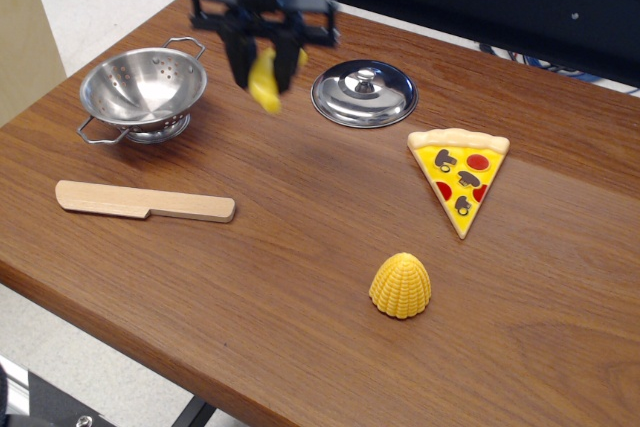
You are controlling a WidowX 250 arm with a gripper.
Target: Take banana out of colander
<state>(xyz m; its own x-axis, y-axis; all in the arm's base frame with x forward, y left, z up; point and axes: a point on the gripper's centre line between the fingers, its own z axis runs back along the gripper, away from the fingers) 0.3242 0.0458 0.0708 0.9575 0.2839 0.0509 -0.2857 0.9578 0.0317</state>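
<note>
My black gripper is shut on the yellow banana and holds it in the air above the table, between the colander and the steel lid. The banana hangs down from between the fingers. The shiny steel colander stands at the back left of the table with nothing inside it, well to the left of the gripper.
A flat round steel lid with a knob lies just right of the gripper. A wooden knife lies at the front left. A pizza slice lies at the right and a ribbed yellow corn piece in front of it.
</note>
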